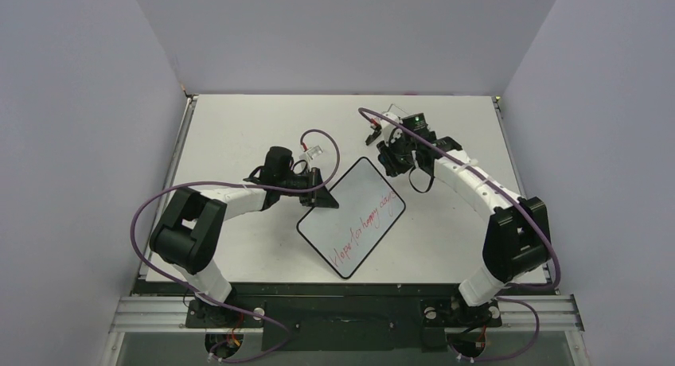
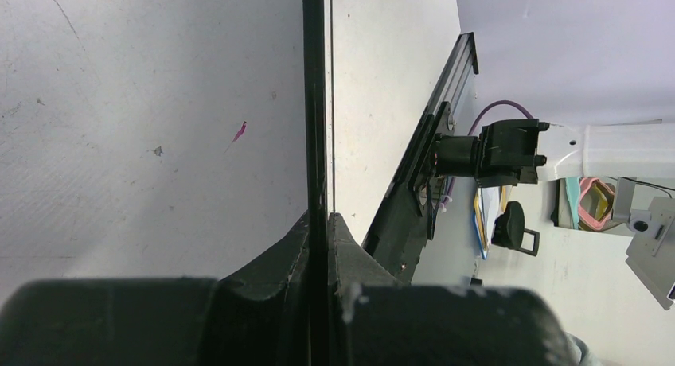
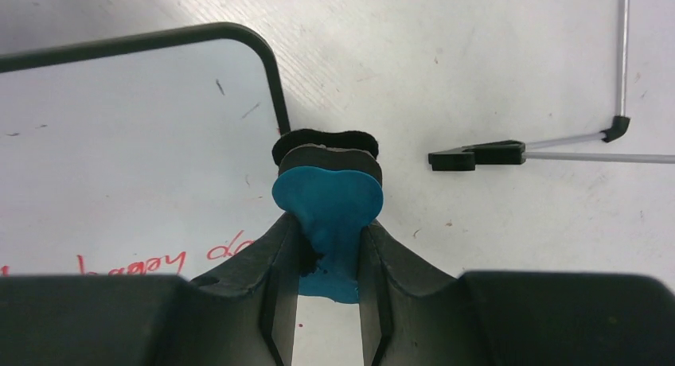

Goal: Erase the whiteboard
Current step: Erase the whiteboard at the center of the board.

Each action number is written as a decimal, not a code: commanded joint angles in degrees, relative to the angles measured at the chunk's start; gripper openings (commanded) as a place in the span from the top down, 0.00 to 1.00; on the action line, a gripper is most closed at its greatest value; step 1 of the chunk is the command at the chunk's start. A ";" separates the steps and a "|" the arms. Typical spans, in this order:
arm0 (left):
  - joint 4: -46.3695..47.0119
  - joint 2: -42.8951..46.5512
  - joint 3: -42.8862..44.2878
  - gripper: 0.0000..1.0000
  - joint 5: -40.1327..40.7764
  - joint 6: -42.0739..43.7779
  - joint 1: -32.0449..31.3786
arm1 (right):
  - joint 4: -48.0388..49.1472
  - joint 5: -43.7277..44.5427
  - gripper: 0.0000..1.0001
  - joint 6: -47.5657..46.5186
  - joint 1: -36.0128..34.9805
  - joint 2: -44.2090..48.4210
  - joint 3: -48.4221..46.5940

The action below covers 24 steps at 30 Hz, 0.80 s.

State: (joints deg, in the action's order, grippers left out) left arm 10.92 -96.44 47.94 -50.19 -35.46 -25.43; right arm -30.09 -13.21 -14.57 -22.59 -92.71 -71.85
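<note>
The whiteboard (image 1: 352, 215) sits tilted at the table's middle, with red handwriting (image 1: 368, 223) along its right side. My left gripper (image 1: 318, 195) is shut on the board's left edge. In the left wrist view the black rim (image 2: 316, 103) runs edge-on between the closed fingers of the left gripper (image 2: 320, 219). My right gripper (image 1: 396, 155) hovers at the board's far corner. In the right wrist view the right gripper (image 3: 328, 231) is shut on a blue eraser (image 3: 330, 199), whose black felt end lies just past the rounded corner of the whiteboard (image 3: 143, 135). Red writing (image 3: 159, 258) shows beside the left finger.
A thin wire easel stand (image 3: 557, 147) with a black foot lies on the table right of the eraser. Purple cables (image 1: 326, 147) loop over both arms. Grey walls enclose the table on three sides, and a black rail (image 1: 342, 290) runs along the near edge.
</note>
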 commanded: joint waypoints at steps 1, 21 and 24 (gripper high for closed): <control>2.15 1.54 3.13 1.00 -1.64 1.68 -0.01 | 0.47 -2.77 1.00 -1.79 -1.96 1.20 0.04; 1.91 2.02 3.19 1.00 -2.04 2.18 0.02 | -6.59 3.65 1.00 -3.17 -1.54 -8.17 -2.36; 1.91 1.95 3.19 1.00 -2.21 2.27 0.11 | -7.43 3.61 1.00 -3.71 -1.49 -7.59 -0.64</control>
State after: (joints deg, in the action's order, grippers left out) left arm 9.98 -96.44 48.38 -50.09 -35.31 -25.41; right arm -35.24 -11.79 -16.78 -24.67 -100.25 -74.13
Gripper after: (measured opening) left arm 0.032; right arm 0.239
